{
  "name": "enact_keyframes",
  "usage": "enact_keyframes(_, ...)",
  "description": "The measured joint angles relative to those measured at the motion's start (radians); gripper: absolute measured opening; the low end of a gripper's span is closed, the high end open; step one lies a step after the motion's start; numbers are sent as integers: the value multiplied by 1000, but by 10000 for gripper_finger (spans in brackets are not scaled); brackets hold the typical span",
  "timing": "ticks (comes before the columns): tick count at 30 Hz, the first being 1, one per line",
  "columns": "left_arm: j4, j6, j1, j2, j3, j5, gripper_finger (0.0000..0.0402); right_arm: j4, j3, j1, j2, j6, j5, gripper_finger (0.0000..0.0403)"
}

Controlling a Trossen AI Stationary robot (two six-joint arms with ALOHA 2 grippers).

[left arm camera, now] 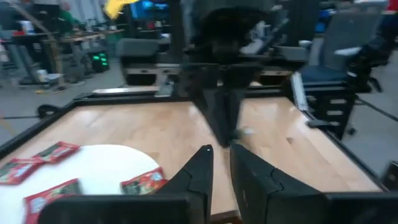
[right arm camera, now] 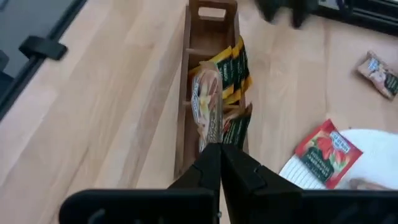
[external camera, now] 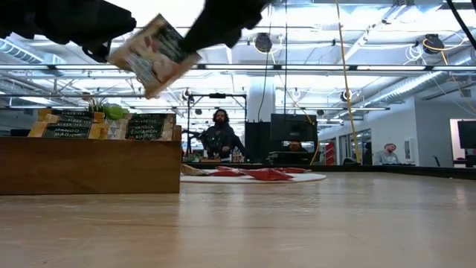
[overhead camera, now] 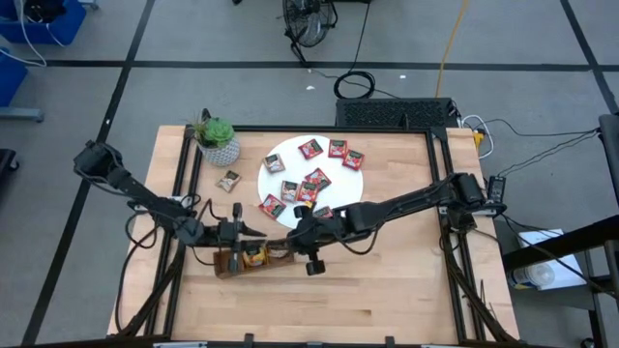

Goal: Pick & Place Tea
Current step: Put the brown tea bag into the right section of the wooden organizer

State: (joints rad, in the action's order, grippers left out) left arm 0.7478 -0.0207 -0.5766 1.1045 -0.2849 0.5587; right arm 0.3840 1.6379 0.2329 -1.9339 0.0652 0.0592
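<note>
R gripper [right arm camera: 219,152] is over the right end of the wooden tray [external camera: 89,164], jaws closed on one corner of a grey-brown sachet [external camera: 152,56]. The sachet hangs tilted in the air above the tray, clear of the rim, so not yet placed. The tray sits by the table edge opposite the plant's [overhead camera: 218,135], left of centre. It already holds several upright sachets, yellow-and-dark ones in the middle section.

L gripper [left arm camera: 221,150] waits just beside, over the tray's left-middle part. Its jaws are a narrow gap apart w/ nothing between them.

Rest of the tea: approx. seven red sachets [overhead camera: 317,179] and two brownish ones lie flat on the white plate [overhead camera: 338,184] near the table's centre. One brownish sachet [overhead camera: 229,180] lies alone on the wood between plate and plant.

Step in hand, as I read it: drop the held sachet into a tray section. To do it well:
- Turn the wrist so the sachet hangs edge-down, in line w/ the slot, not diagonal as now.
- Centre it over the slot btw dividers, then lower until the bottom edge is inside the walls before opening.
- Pick the section w/ matching colour if sorting is meant; can't tell which one that is.
- Watch the L arm: it's close, so come straight down w/o sideways swing.
- A corner grip is weak, so move slowly or the sachet may twist and catch on the rim.
</note>
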Motion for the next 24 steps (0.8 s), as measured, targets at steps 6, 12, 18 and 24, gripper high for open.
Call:
enact_keyframes(6,-20,-12,23,-1,0,54,36,177,177,0,-146,78,4,0)
enact_keyframes(12,-21,-36,33,-1,0,53,33,351,342,-2,-279,130,105,0)
enact_keyframes(18,-29,-43,33,-1,0,45,45,356,355,8,-299,160,163,0)
enact_keyframes(24,-43,-46,33,-1,0,45,39,353,355,22,-299,164,181,1)
